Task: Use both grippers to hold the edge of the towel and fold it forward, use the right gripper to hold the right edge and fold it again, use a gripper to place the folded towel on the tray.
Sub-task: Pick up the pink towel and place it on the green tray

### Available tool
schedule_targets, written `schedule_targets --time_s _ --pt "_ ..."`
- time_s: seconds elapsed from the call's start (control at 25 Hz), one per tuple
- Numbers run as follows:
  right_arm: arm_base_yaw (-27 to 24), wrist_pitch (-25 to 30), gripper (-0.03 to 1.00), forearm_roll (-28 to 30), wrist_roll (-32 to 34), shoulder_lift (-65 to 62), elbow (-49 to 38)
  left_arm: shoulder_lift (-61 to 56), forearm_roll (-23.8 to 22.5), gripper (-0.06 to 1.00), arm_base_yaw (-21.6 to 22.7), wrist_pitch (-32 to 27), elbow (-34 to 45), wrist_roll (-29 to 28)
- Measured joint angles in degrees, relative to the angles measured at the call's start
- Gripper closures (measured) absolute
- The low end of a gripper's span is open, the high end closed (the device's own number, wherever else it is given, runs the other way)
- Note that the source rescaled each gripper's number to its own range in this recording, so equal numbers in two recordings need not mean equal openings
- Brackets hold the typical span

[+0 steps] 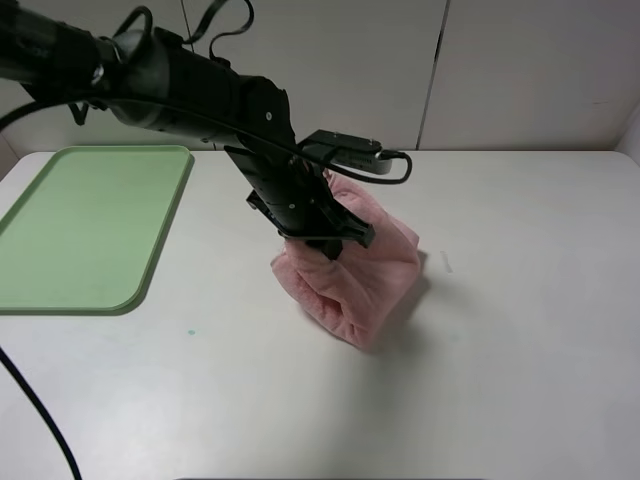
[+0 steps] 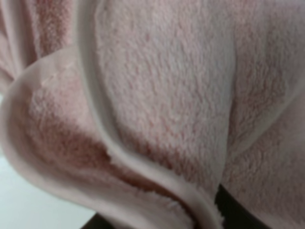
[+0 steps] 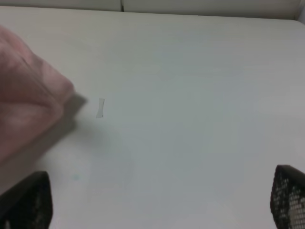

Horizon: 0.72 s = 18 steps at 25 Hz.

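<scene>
Terry pile: fills the left wrist view; the towel (image 2: pixel 157 86) sits right against that lens, its hem (image 2: pixel 95 119) curling across.
Left gripper (image 1: pixel 325 240): clamped on the towel's top, holding the bundle up as a folded hanging wad; lower end looks to touch the table (image 1: pixel 520 350).
Right gripper (image 3: pixel 157 210): fingers spread wide, nothing between them, off the exterior view; towel edge seen near one side.
Key relation: tray (image 1: pixel 150 270) lies well apart from the towel, toward the left arm's side, long axis running away from the camera.
Nearer arm: left, already carrying.
Judgement: carry-to-tray stage, folds seemingly done.
Room: bare table between towel and tray rim; path unobstructed.
</scene>
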<state>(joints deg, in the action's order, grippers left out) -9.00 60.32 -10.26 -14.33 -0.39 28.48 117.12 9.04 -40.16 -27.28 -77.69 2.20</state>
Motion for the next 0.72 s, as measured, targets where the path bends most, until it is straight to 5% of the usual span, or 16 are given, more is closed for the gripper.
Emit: schedule_targets --time_s 0.72 --pt "0.0 0.0 -0.03 0.0 0.0 0.0 0.0 -5.5 -9.9 0.72 17.2 -7.2 0.1 0.0"
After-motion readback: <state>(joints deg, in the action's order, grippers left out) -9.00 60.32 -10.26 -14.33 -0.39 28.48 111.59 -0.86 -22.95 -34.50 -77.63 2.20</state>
